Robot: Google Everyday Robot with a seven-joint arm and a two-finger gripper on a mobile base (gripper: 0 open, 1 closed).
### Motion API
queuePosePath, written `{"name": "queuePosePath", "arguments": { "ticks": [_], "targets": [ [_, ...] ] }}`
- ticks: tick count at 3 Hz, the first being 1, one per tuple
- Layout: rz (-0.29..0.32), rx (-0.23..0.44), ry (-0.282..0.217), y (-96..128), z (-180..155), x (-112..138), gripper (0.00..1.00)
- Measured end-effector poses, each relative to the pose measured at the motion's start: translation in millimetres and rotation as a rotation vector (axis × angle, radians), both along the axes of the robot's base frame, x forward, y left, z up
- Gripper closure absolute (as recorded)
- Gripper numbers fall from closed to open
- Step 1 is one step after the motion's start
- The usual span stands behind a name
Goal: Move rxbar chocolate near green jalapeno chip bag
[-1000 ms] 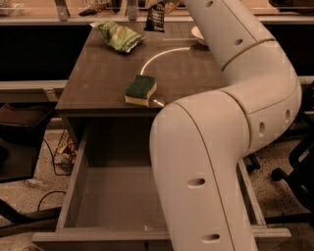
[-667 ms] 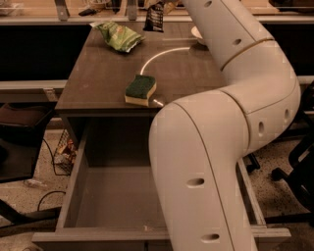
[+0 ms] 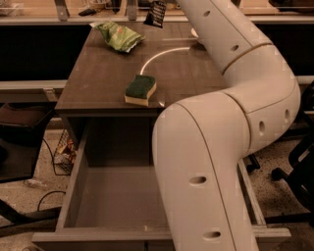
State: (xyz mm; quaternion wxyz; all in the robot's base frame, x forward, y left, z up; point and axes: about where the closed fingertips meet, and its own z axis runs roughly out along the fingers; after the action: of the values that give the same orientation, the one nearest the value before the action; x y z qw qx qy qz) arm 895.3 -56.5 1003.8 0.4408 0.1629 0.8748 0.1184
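The rxbar chocolate (image 3: 156, 13), a small black wrapper with pale lettering, hangs in the air above the far edge of the table. My gripper (image 3: 165, 2) is at the top edge of the view, mostly cut off, and is shut on the bar's upper end. The green jalapeno chip bag (image 3: 119, 36), wrinkly light green foil, lies on the table's far left, a short way left of and below the bar. My white arm (image 3: 230, 122) fills the right side of the view.
A green-topped yellow sponge (image 3: 141, 89) lies near the front edge of the dark table (image 3: 93, 78). An open grey drawer (image 3: 117, 196) juts out below. A shelf with clutter runs behind the table. Chair legs and cables are on the floor at both sides.
The bar sits a touch higher in the view. My arm has shifted slightly; nothing else has visibly moved.
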Motion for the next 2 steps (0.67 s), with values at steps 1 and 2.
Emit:
{"name": "queuePosePath", "arguments": {
  "ticks": [1,2],
  "targets": [
    [-0.079,0.058,-0.065,-5.4,0.9,16.9,1.0],
    [-0.089,0.091,-0.08,-1.7,-4.9,23.2,1.0]
  ]
}}
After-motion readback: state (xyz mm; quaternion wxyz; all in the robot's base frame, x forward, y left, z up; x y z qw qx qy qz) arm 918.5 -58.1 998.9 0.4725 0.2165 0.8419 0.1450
